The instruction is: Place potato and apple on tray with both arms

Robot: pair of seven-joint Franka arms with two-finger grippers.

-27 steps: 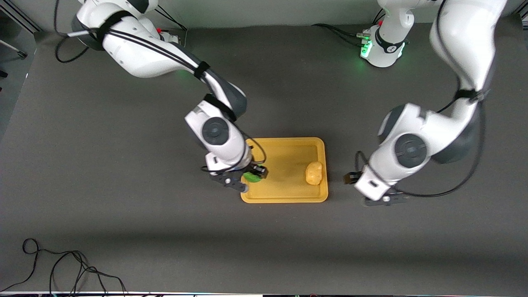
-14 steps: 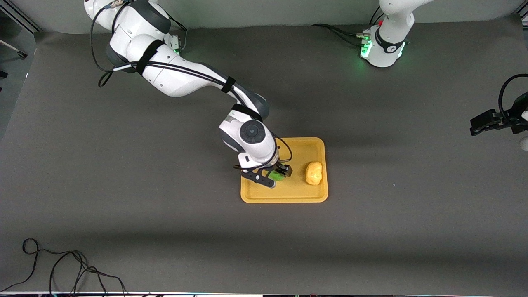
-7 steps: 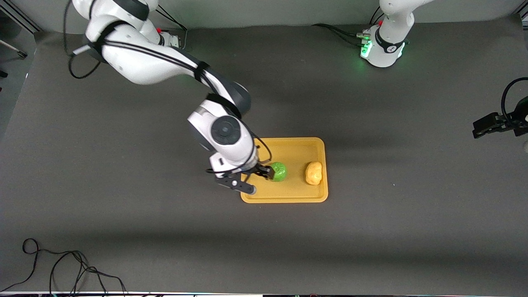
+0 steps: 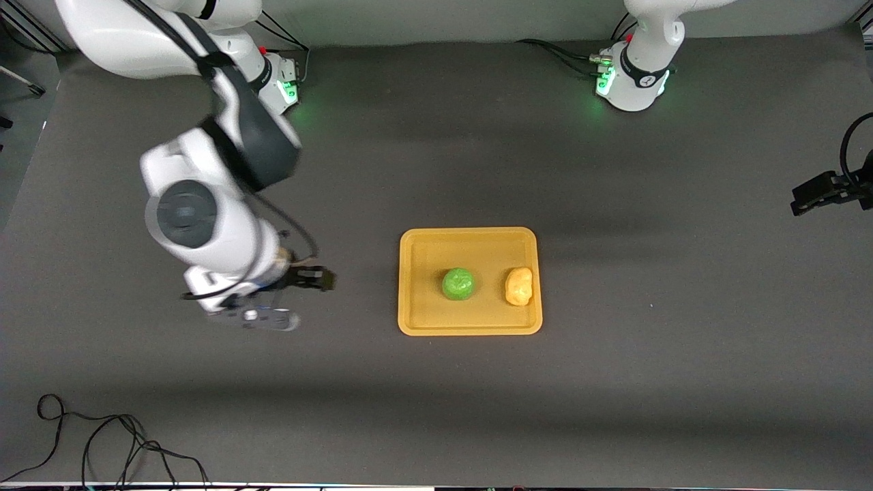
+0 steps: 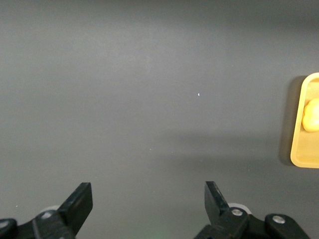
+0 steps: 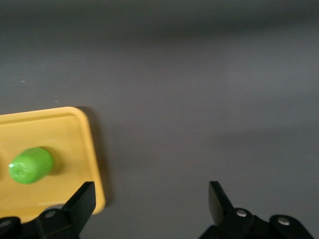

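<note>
The yellow-orange tray (image 4: 423, 249) lies mid-table. The green apple (image 4: 458, 284) sits on it, with the yellow-tan potato (image 4: 519, 286) beside it toward the left arm's end. My right gripper (image 4: 299, 300) is open and empty, up over bare table off the tray's edge toward the right arm's end. Its wrist view shows the open gripper (image 6: 149, 199), the tray's corner (image 6: 75, 124) and the apple (image 6: 31, 165). My left gripper (image 4: 824, 192) waits at the table's left-arm end. It is open and empty (image 5: 148, 199); its view shows the tray's edge (image 5: 305, 154) and the potato (image 5: 312, 114).
A loose black cable (image 4: 102, 443) lies at the table's corner nearest the camera, at the right arm's end. The arm bases (image 4: 631, 75) with green lights stand along the farthest edge. A dark grey mat covers the table.
My right gripper has opened, left the apple on the tray and pulled back toward the right arm's end. The left gripper has risen well up and moved out to the view's edge.
</note>
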